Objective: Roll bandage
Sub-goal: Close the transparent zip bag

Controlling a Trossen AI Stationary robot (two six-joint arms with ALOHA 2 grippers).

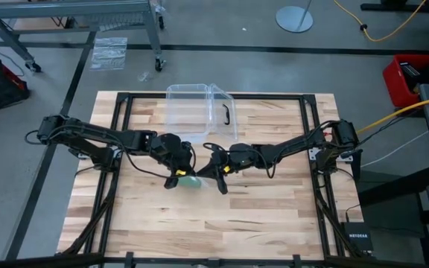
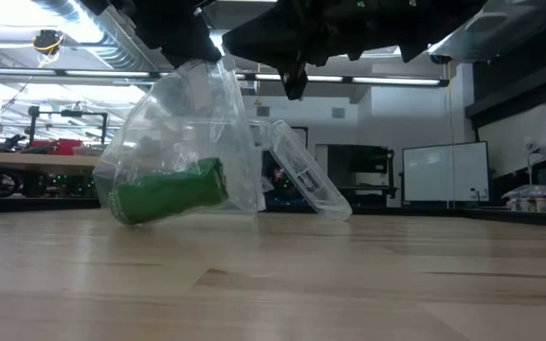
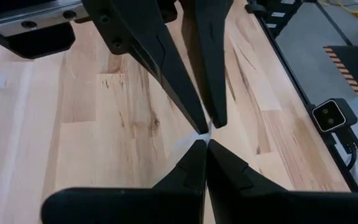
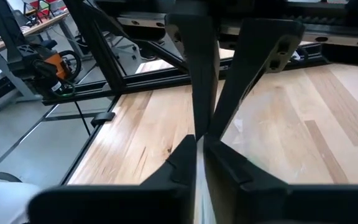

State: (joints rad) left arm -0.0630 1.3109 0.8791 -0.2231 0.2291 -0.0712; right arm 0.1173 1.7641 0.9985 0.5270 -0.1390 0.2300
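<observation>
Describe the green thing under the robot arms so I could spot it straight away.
Start at the wooden table and look to its middle, where the two dark arms meet in front of the clear plastic box. There hangs a crinkly clear wrapper, pinched at its top by the left gripper. Inside lies the bandage, a stubby matte green roll and the only green thing there.

a grey concrete floor (image 1: 222, 30) surrounds the light wood counter (image 1: 214, 216) — beyond its far edge stand a wheeled metal rack (image 1: 88, 18) and a round stand base (image 1: 295, 18). behind the counter, ceiling strip lights (image 2: 396, 81), a whiteboard (image 2: 444, 172) and cluttered benches (image 2: 27, 161) show.
</observation>
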